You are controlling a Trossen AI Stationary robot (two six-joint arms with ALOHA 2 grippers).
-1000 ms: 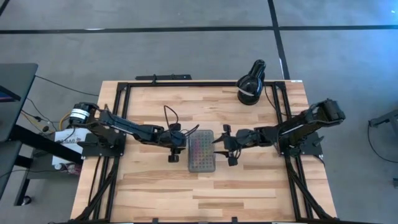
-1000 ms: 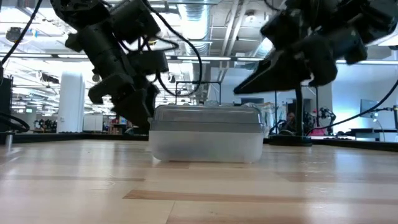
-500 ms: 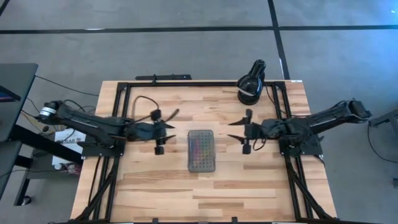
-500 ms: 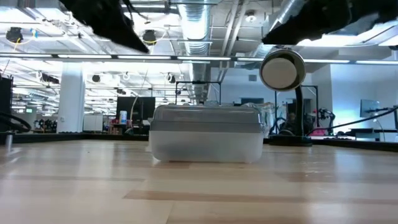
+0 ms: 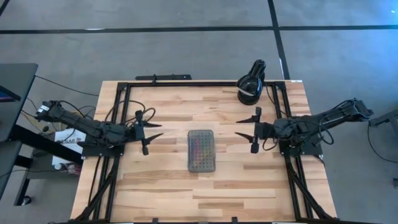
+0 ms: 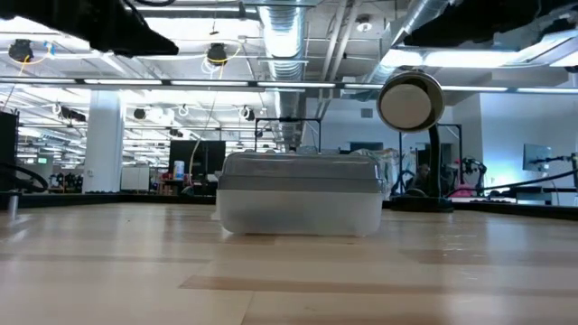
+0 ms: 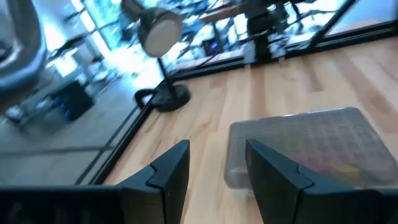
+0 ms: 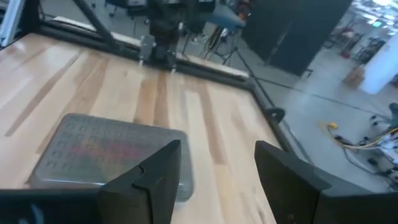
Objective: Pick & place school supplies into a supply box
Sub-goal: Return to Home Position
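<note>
**Supply box**: one clear plastic case with a grey-tinted, dotted lid. It lies flat near the centre of the desk, its long sides running from the back edge toward the front edge. The lid is down. In the low view the box stands alone on the wood, with the lid seated on a frosted base. Both wrist views show it as well, and nothing touches it.

**School supplies**: these are inside the box and show through the lid only as thin coloured streaks. Single items cannot be told apart.

**Left gripper**: it hangs over the left part of the desk, between the left edge and the box and well apart from the box. Its fingers point toward the box. They are spread and hold nothing, and its own wrist view shows bare wood between them.

**Right gripper**: it hangs over the right part of the desk, between the box and the right edge and well apart from the box. It faces the left gripper across the box. Its fingers are spread and empty.

**Black lamp**: a round-headed lamp stands at the back right corner of the desk, well apart from the box. In the low view its pale disc faces the camera.
</note>
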